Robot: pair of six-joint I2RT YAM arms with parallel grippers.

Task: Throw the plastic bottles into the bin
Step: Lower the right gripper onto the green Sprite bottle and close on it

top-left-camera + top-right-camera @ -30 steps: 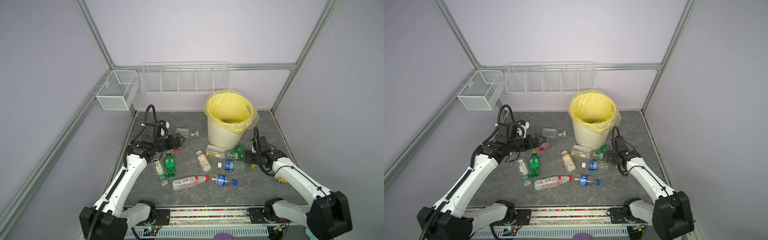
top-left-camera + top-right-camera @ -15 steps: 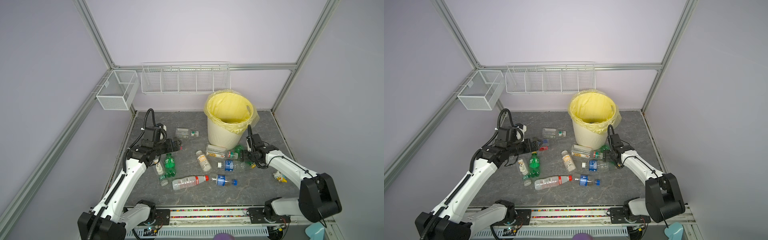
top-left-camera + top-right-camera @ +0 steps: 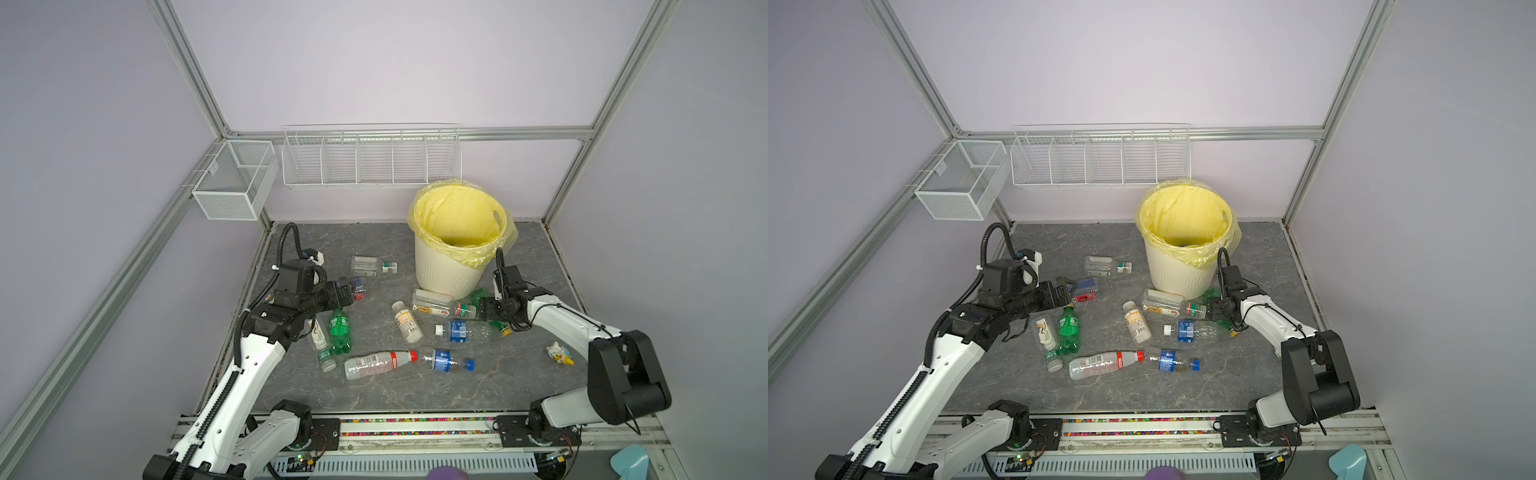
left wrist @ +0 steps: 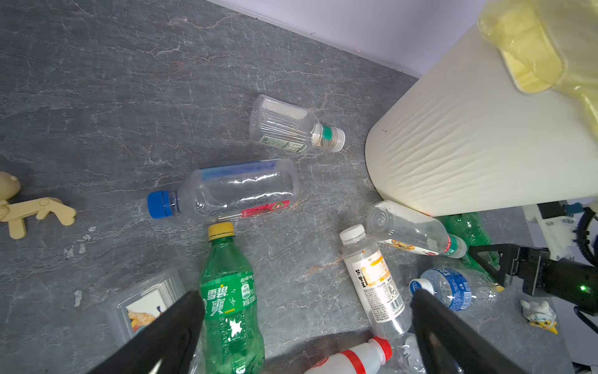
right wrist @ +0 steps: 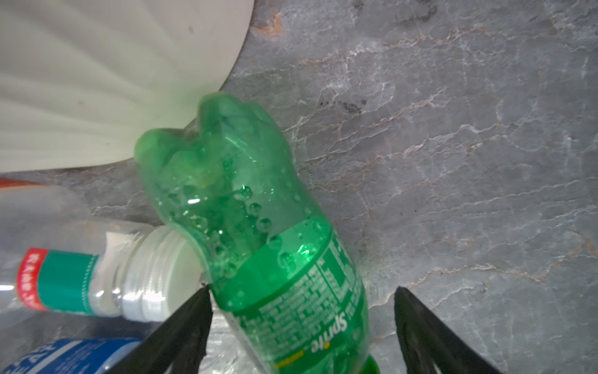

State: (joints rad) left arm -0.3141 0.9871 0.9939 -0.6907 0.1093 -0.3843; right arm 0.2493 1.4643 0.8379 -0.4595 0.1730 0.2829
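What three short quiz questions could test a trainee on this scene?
1. True or false: the open right claw straddles a green bottle.
2. What lines the bin? A: a yellow bag. B: a blue bag. C: nothing.
3. How many green bottles lie on the table?
Key: 1 true; 2 A; 3 two.

Bright even diffuse light, faint shadows; top views sharp, right wrist close-up soft, glints on green bottle (image 5: 246, 207).
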